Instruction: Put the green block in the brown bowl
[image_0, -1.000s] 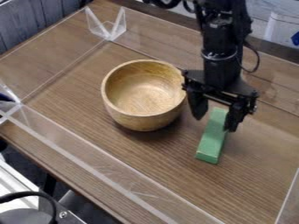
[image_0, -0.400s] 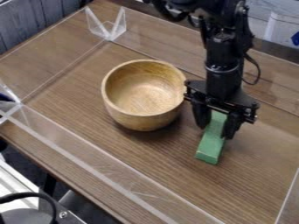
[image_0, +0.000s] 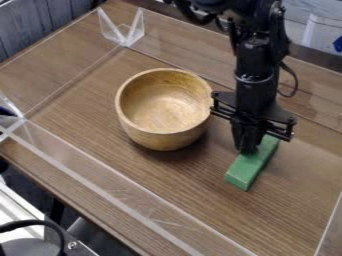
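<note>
The green block lies flat on the wooden table, just right of the brown bowl, its long side running away from the camera. My gripper points straight down at the block's left side. Its black fingers have come together beside the block. The block's near half shows fully and still rests on the table. The round, light wooden bowl sits empty a short gap to the left of my fingers.
Low clear plastic walls fence the table along its front and left edges. A clear plastic bracket stands at the back left corner. Black cables hang below the front left edge.
The fingers, spread wide astride the block earlier, have closed at its left side. The block's far end has shifted slightly to the right. The bowl has not moved.
</note>
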